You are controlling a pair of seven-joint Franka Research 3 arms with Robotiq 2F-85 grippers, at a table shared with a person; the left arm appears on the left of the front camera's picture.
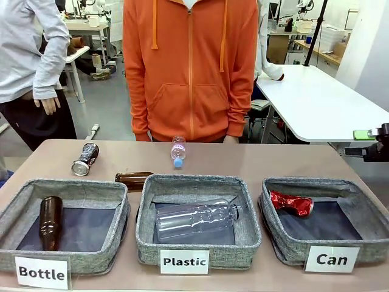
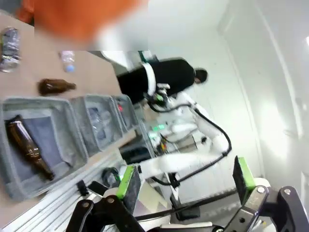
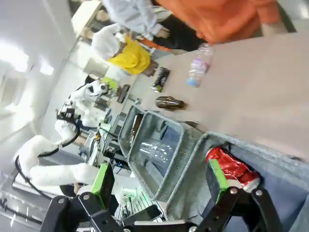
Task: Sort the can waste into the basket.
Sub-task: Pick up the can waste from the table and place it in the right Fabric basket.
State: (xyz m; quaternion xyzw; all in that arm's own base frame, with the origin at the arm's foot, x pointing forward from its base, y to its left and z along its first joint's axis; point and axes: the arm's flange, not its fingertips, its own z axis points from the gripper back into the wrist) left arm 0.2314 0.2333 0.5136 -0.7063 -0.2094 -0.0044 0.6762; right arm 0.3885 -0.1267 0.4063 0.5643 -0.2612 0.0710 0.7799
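Tabletop (image 1: pixel 273 161) holds the silver can (image 1: pixel 85 159), its dark print seemingly unreadable.

Red can (image 1: pixel 292 204) in basket (image 1: pixel 284 246) — silver can (image 1: pixel 85 159) outside.

White tables (image 1: pixel 316 103) on grey floor (image 1: pixel 103 112), white walls (image 1: pixel 372 45)

The red can (image 1: pixel 292 203), shiny and crumpled, is lying on its side in the grey basket (image 1: pixel 283 243) labelled "Can", near that basket's 10 o'clock corner. The basket is sitting at 4 o'clock from the table's middle. The silver can (image 1: pixel 84 159), dark-printed, is lying on the table at 10 o'clock, its round end pointing toward 7 o'clock.
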